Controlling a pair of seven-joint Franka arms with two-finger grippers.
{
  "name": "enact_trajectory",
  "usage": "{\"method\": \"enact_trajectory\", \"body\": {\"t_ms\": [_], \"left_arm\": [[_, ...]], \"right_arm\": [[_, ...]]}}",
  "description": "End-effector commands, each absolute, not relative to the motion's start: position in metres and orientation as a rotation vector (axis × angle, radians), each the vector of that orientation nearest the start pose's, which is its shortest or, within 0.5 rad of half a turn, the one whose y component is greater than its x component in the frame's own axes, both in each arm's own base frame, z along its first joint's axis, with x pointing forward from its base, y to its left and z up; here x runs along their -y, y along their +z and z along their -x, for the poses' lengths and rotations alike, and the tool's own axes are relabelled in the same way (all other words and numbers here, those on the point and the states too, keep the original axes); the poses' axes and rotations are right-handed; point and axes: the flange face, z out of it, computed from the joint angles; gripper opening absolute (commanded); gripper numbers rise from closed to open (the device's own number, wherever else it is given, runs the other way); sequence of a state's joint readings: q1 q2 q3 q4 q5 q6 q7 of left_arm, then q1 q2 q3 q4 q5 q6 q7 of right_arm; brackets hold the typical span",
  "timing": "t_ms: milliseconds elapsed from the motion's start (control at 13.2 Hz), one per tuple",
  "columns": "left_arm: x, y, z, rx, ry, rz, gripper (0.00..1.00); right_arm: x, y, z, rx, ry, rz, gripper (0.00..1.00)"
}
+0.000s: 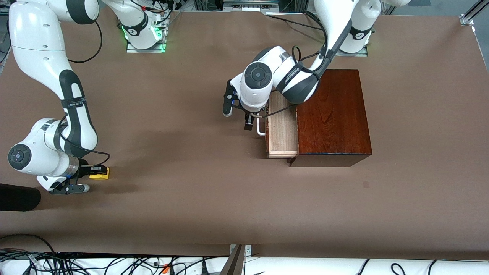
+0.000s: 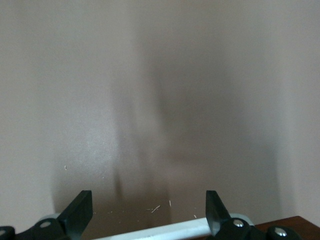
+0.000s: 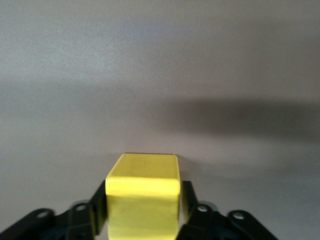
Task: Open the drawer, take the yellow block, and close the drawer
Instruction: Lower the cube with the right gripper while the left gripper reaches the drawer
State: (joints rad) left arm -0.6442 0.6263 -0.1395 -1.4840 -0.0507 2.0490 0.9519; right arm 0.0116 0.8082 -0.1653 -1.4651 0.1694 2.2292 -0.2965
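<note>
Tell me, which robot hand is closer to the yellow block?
The right one. The right gripper has its fingers on either side of the yellow block on the table. The left gripper is at the drawer's white handle, toward the left arm's end.

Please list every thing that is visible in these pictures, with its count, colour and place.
wooden box: one, dark mahogany, toward the left arm's end of the table.
drawer: one, pale wood, pulled out of the wooden box.
handle: one, white bar, on the drawer front.
yellow block: one, bright yellow, on the table toward the right arm's end.
table: one, brown.
left gripper: one, jaws open beside the handle.
right gripper: one, black jaws on either side of the yellow block.
</note>
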Motion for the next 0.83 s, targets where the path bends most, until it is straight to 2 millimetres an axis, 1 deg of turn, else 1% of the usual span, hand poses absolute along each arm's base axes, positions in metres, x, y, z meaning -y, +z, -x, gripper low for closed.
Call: {"method": "enact_trajectory", "body": {"t_ms": [0,76,227,378,680,756], "left_arm": [[0.497,0.295,-0.512,-2.470,0.061,2.076,1.00],[0.498,0.294,-0.511,-2.473,0.066,2.070,1.00],[0.491,0.288,-0.512,-2.463,0.099,2.069,1.00],[0.480,0.285,-0.518,-2.439,0.133,2.078,1.00],[0.472,0.281,-0.517,-2.407,0.218,2.103,1.00],[0.468,0.284,-0.518,-2.399,0.245,2.077,1.00]], "right_arm": [[0.086,0.217,-0.719,0.144,-0.004,3.099,1.00],[0.084,0.229,-0.720,0.152,-0.021,3.100,1.00],[0.083,0.262,-0.722,0.151,-0.056,3.094,1.00],[0.082,0.302,-0.718,0.144,-0.062,3.085,1.00],[0.082,0.374,-0.705,0.152,-0.060,3.077,1.00],[0.084,0.393,-0.699,0.136,-0.045,3.071,1.00]]}}
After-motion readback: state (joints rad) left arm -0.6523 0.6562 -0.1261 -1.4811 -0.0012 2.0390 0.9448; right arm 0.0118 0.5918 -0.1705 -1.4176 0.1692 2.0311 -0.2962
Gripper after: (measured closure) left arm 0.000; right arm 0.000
